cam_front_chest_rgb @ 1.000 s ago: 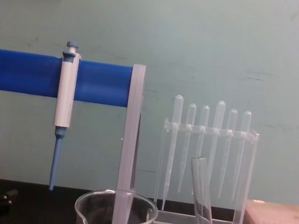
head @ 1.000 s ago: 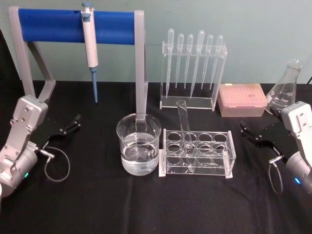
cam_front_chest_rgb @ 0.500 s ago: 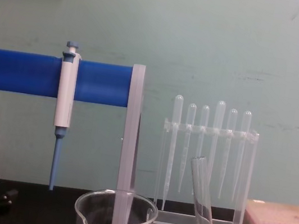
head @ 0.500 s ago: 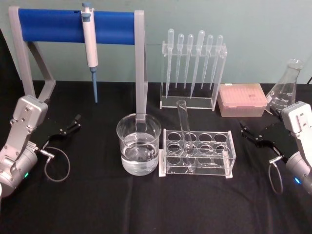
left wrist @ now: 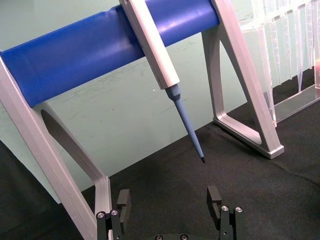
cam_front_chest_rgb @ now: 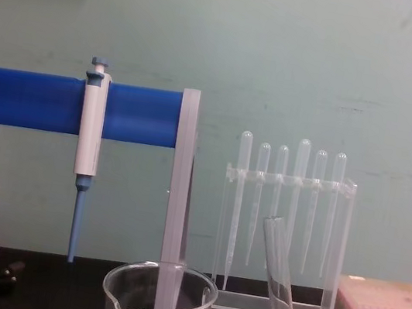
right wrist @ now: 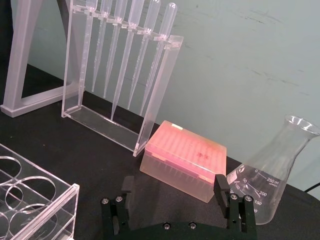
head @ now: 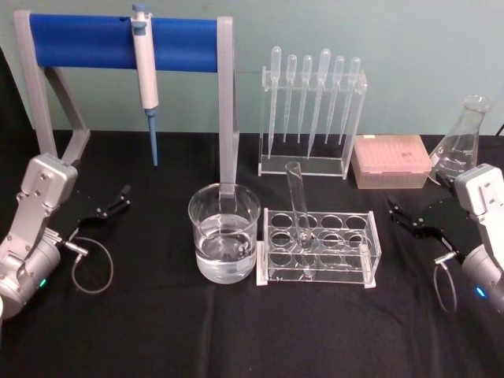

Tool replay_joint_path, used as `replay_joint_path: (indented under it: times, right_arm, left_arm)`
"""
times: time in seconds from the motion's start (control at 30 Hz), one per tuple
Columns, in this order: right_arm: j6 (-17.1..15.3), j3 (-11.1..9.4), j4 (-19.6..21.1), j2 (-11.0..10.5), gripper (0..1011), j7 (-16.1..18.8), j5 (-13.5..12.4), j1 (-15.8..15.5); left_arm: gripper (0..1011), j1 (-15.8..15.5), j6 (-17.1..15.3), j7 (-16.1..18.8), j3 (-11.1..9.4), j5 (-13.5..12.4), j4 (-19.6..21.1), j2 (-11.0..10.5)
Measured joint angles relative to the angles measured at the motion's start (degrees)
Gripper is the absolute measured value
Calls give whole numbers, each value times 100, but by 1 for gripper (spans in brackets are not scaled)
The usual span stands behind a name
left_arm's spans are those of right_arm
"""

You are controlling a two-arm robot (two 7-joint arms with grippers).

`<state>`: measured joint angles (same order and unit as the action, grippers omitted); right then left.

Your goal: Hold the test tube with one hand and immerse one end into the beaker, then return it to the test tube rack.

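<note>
The test tube (head: 298,206) leans in the clear rack (head: 364,260) at the table's middle, rim up; in the chest view the test tube (cam_front_chest_rgb: 277,283) tilts left. The beaker (head: 224,232), partly filled with clear liquid, stands just left of the rack, and its spouted rim shows on the beaker (cam_front_chest_rgb: 159,292). My left gripper (head: 118,198) rests open at the left, well away from both; in its wrist view the left gripper (left wrist: 169,200) holds nothing. My right gripper (head: 398,214) sits open at the right of the rack, and the right gripper (right wrist: 174,187) is also empty.
A white-and-blue pipettor (head: 145,71) hangs on the blue-barred stand (head: 87,39) at the back left. Behind the rack stands a holder with several plastic pipettes (head: 311,110). A pink tip box (head: 391,161) and a glass flask (head: 461,146) sit at the back right.
</note>
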<state>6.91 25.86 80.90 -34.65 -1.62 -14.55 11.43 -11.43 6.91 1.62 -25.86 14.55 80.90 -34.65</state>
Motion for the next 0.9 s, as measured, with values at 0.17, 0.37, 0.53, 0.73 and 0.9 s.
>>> replay_joint_path:
  times: [0.17, 0.37, 0.53, 0.73, 0.9]
  right_arm:
    - [0, 0, 0, 0, 1003, 0, 0, 0]
    - [0, 0, 0, 0, 1003, 0, 0, 0]
    - [-11, -57, 112, -40, 1003, -17, 40, -84]
    - [-183, -313, 730, -296, 1002, -52, -10, -503]
    - [-464, -519, 1451, -590, 1003, 160, -256, -898]
  left_arm:
    - [1000, 0, 0, 0, 0, 0, 0, 0]
    - [1000, 0, 0, 0, 0, 0, 0, 0]
    - [1000, 0, 0, 0, 0, 0, 0, 0]
    - [1000, 0, 0, 0, 0, 0, 0, 0]
    - [1000, 0, 0, 0, 0, 0, 0, 0]
